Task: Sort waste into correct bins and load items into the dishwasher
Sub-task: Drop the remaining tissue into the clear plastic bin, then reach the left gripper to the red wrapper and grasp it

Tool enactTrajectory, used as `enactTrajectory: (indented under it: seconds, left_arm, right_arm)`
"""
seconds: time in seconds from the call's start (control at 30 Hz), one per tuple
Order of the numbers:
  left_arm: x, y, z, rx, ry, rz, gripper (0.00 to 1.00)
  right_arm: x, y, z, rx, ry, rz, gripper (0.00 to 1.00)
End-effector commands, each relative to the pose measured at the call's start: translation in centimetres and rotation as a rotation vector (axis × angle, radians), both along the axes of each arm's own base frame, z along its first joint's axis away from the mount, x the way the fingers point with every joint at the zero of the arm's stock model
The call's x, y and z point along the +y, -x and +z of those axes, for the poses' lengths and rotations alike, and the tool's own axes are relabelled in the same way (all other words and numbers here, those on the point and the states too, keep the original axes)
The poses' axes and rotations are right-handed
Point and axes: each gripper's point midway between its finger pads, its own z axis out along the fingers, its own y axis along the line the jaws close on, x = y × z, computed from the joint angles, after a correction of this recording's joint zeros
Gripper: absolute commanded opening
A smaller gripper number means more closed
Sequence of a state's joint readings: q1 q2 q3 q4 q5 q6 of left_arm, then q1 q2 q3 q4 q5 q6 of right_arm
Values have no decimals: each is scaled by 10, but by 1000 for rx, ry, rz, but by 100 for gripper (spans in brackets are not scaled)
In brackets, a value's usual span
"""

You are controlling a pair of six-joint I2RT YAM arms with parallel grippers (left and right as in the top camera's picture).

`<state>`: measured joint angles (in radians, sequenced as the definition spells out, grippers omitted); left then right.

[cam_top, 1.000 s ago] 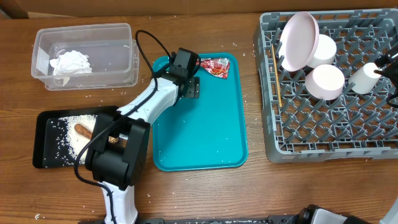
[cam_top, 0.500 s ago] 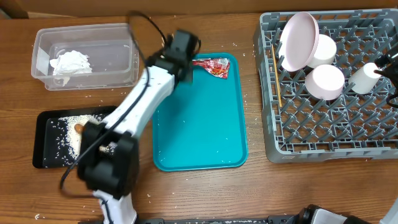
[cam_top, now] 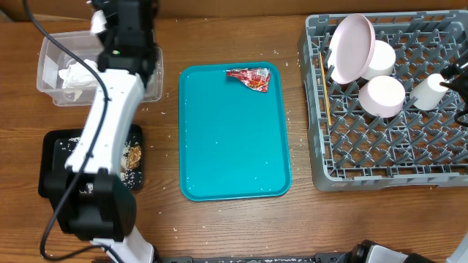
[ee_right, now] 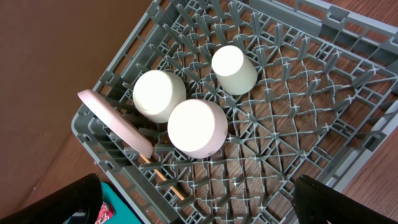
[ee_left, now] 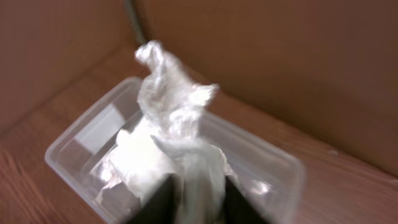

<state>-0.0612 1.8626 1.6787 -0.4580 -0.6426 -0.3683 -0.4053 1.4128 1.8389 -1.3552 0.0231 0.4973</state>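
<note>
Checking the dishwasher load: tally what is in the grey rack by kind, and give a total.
Plate: 1
Bowls: 2
Cup: 1
Wooden stick: 1
Total: 5

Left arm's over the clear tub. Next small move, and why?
Probably swing the left gripper over to the red wrapper on the teal tray: the napkin is still at the gripper's fingers, above the tub, and the wrapper is not yet binned.
</note>
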Motion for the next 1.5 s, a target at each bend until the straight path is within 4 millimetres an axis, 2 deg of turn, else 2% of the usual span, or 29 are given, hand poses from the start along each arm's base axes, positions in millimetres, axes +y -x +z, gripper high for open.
enactTrajectory:
  seconds: [0.0,0.03,0.1,0.2,0.3,0.37,0.5,0.6,0.63,0.67,0.7,0.87,1.0,1.13,1.3,1.47]
  left_arm:
    - [21,-10,-50,83,66,-5,92]
    - [23,-11,-57,102,74,-17,100]
    - [24,-9,-65,145,85,-47,100]
    - [15,-3,-60,157,108,-78,100]
    - [-31,2,-44,156,185,-224,100]
    - [-73,8,-35,158,267,-365,100]
    - [-177,19,-21,155,418,-731,100]
    - [-236,24,-19,147,416,-906,99]
    - [-247,24,-20,145,403,-929,99]
    - [-274,24,-25,142,345,-985,100]
    - [-283,22,-29,138,310,-990,100]
    - [-299,-1,-64,121,147,-872,100]
    - [-307,-19,-107,133,116,-848,99]
    - [-313,-31,-149,170,40,-897,96]
    - [-317,-37,-191,229,-70,-969,98]
    - [-315,-28,-215,308,-63,-989,98]
  right_arm:
    - [-1,1,2,-6,1,-7,100]
    - [-1,1,2,-6,1,-7,100]
    - [-1,1,2,-6,1,-7,100]
    - [-1,1,2,-6,1,-7,100]
    - [-1,1,2,-6,1,-7,100]
    - [-1,1,2,-6,1,-7,100]
    - [-1,1,2,-6,1,-7,100]
    - [-1,1,2,-6,1,-7,100]
    - [-1,1,2,-6,1,-7,100]
    - [-1,1,2,-6,1,-7,100]
    - [-1,1,2,-6,1,-7,100]
    - [-1,1,2,-6,1,-7,100]
    - [-1,0,2,-7,1,-7,100]
    - [-1,0,2,-7,1,-7,100]
    - [-1,0,2,-7,1,-7,100]
    - [-1,0,2,-7,1,-7,100]
